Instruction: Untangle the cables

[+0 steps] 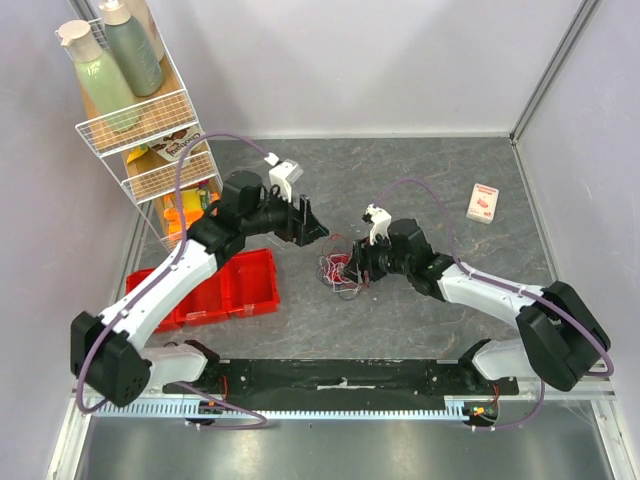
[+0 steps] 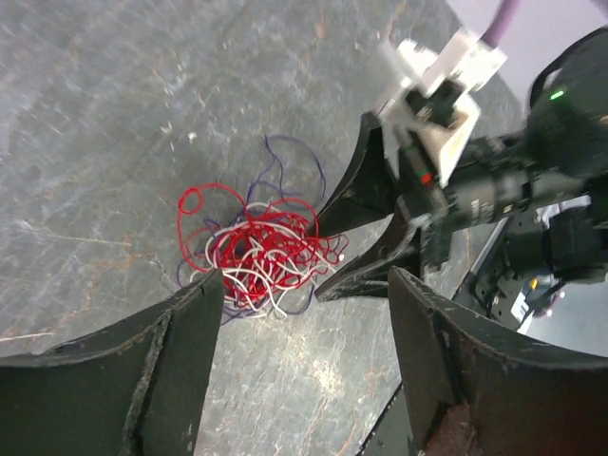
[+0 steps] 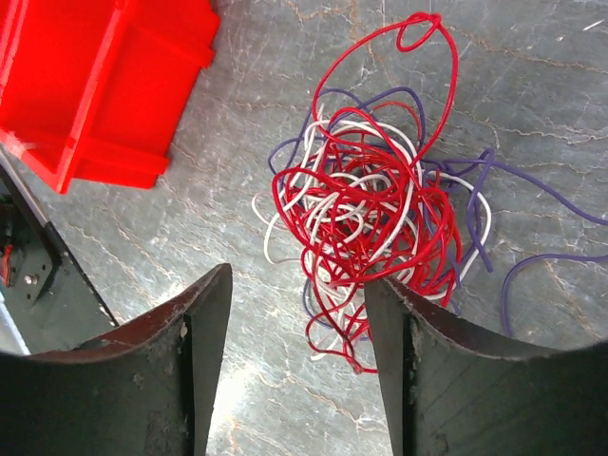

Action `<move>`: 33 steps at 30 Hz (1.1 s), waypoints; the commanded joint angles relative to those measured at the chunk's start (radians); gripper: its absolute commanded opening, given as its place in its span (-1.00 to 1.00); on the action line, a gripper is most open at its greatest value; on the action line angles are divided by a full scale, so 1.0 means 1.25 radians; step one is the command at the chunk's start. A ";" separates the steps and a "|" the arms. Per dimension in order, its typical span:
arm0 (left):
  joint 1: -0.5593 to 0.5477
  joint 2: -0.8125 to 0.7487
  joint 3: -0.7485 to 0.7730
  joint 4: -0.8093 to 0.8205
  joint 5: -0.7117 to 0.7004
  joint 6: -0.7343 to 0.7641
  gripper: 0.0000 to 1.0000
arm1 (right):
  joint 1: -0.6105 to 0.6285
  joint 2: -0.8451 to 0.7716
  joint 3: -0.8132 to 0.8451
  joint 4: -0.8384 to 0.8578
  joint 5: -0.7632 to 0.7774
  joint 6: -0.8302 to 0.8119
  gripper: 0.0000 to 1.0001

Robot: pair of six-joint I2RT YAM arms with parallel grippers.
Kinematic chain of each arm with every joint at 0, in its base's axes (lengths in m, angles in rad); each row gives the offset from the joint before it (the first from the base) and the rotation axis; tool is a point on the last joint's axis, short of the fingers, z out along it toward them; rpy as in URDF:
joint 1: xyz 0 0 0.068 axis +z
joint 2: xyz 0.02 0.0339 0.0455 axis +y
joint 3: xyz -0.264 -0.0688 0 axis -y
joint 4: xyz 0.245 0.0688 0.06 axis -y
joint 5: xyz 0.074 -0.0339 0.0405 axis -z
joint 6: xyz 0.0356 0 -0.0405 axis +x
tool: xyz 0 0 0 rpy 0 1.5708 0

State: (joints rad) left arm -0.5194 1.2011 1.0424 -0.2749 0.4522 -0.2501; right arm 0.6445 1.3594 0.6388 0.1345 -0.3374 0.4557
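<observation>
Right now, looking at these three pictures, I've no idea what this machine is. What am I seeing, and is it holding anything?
Two robot arms are bolted to a grey table. The wide picture looks down from above and behind them. The other two come from cameras on the wrists; the dark shapes at the bottom are each arm's own fingers. The left gripper and right gripper both stand open, gripping nothing, either side of a tangle of thin red, white and purple cables. Nearby are a red bin, a wire rack with bottles and a small box.
</observation>
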 commanded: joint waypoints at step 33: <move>-0.046 0.552 0.194 0.008 -0.056 -0.135 0.25 | 0.000 -0.070 -0.072 0.031 0.036 -0.004 -0.88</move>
State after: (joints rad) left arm -0.5747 1.8782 1.3155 -0.3302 0.2996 -0.4629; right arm 0.6441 1.3033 0.5522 0.1276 -0.2840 0.4606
